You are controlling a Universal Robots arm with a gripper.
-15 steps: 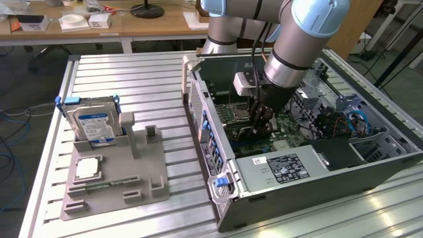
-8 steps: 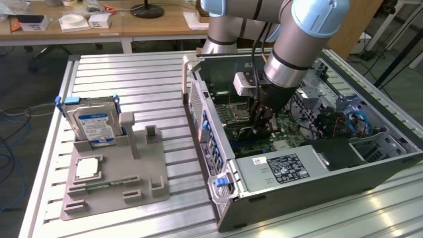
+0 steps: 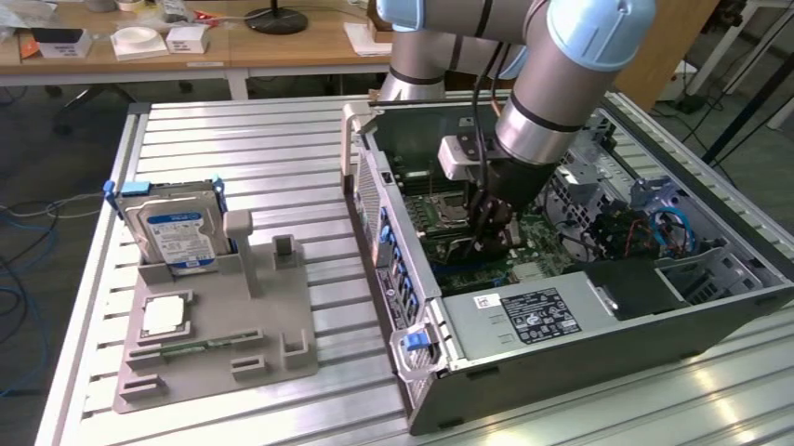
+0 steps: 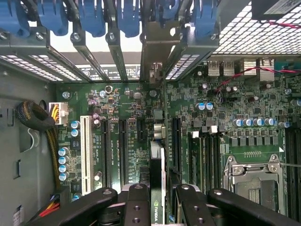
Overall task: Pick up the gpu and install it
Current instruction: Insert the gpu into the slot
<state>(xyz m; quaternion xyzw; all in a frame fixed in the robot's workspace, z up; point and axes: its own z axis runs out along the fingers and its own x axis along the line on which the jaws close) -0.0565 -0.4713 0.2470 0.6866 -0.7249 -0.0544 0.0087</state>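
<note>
Black and edge-on, the gpu stood upright between the gripper fingers, which were clamped on its top edge; a green logo showed on the card just at the gripper. In the wrist view the card ran down toward the motherboard, in line with the expansion slots beside the long white slot, and its silvery bracket reached up against the rear slot openings of the computer case. Whether the card's edge was seated in a slot could not be told.

In the exterior view the arm reached down into the open computer case, with the gripper low over the motherboard and close to the case's rear wall. A grey power supply box with a label sat inside the case, nearer the camera than the gripper.

On the ribbed metal desk, to the case's side at the exterior view's left, lay a grey parts holder. A hard drive with a blue-white label stood upright in the holder's far end, and a memory stick lay flat in it nearer the camera.
</note>
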